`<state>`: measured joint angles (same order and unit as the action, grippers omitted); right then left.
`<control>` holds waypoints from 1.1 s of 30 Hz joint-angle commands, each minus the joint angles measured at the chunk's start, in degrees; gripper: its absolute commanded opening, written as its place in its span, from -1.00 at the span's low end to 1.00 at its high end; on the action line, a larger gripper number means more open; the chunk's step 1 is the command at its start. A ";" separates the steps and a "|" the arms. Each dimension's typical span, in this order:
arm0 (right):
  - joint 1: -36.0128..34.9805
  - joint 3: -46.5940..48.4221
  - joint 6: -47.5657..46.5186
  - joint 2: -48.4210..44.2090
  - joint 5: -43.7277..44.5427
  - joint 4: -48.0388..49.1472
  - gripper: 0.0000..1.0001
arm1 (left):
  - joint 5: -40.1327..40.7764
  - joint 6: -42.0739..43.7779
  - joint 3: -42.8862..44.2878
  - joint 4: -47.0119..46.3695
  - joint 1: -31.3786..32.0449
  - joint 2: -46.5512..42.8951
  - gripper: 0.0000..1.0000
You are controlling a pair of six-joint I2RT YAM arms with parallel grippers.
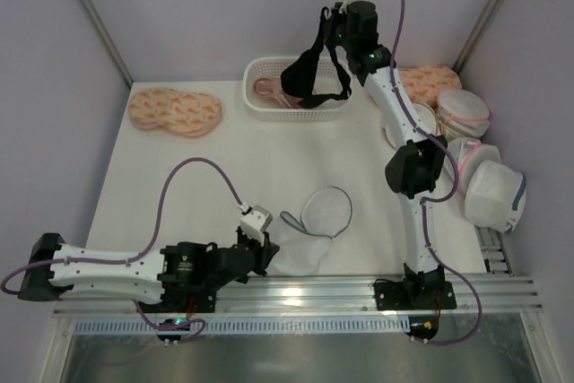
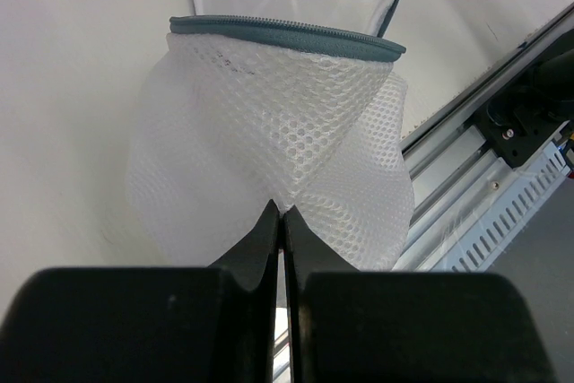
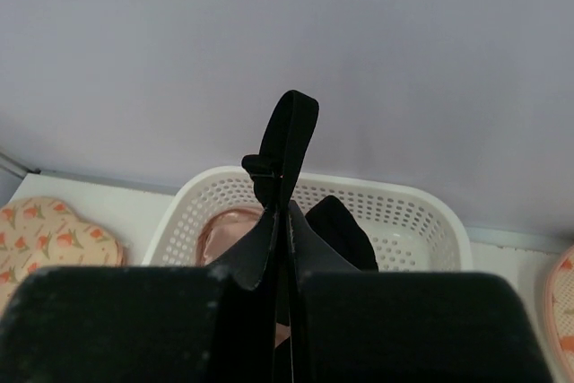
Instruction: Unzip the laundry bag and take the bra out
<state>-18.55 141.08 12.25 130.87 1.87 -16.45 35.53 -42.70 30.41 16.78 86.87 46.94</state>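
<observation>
white table point(image 1: 224, 168) boxed in by pale lilac walls point(image 1: 197, 6) at the back and both sides, with a metal rail point(image 1: 314, 293) along the near edge. wide bare stretch across the middle and left, free for moving.

close to that rail, slightly right of centre: laundry bag point(image 1: 309, 230), unzipped, round lid point(image 1: 325, 211) lying open on the far side, grey zip point(image 2: 287, 35) running round the open rim. pinched at its near mesh wall by left gripper point(image 1: 267, 253), jaws pressed together on a fold of netting.

at the back, high above the table: right gripper point(image 1: 334, 29), clamped tight on bra point(image 1: 309, 73), black cup and straps dangling over the right half of white basket point(image 1: 260, 105), well apart from the bag. pale pink bra point(image 1: 269, 89) lying inside the basket.

orange patterned pads point(image 1: 175, 111) flat on the table left of the basket, another set behind the right arm. crowded right edge: white mesh bags point(image 1: 464, 112) with pink and blue trim, bunched just beside the right arm and narrowing the room on that side.
</observation>
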 commanded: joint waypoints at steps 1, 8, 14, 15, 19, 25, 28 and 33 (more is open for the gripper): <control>1.23 2.81 1.72 2.10 -1.77 4.59 -0.93 | 2.44 -1.16 0.00 -0.25 0.05 -0.88 -1.00; 1.41 -2.82 2.43 7.47 -6.00 1.33 -0.93 | 4.20 -1.60 -0.35 0.54 0.05 -3.25 -1.00; 1.41 -4.23 1.55 9.41 -6.79 -3.76 -0.58 | 5.16 -2.30 -1.41 0.72 0.05 -5.01 -1.00; 1.41 -4.49 1.37 9.14 -6.70 -4.99 -0.16 | 5.43 -2.30 -1.50 0.45 0.05 -5.45 -1.00; 1.41 -10.96 0.93 4.60 -4.78 -3.87 0.61 | 5.52 -1.86 -1.94 -0.42 0.05 -5.45 -1.00; 1.49 -23.83 -0.30 -9.47 -3.01 5.11 0.93 | 6.04 -1.69 -3.08 -1.48 0.14 -4.84 -1.00; 1.49 -29.78 -0.56 -17.64 -2.66 6.51 0.93 | 7.01 -0.99 -4.48 -3.06 0.05 -4.49 -1.00; 0.79 -46.54 -0.82 -34.25 5.06 7.67 0.93 | 8.15 0.51 -6.85 -6.31 0.05 -3.26 -1.00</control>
<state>-16.99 102.02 12.40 106.63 0.84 -12.86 40.18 -43.00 24.86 15.64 86.89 43.00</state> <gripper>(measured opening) 0.965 0.005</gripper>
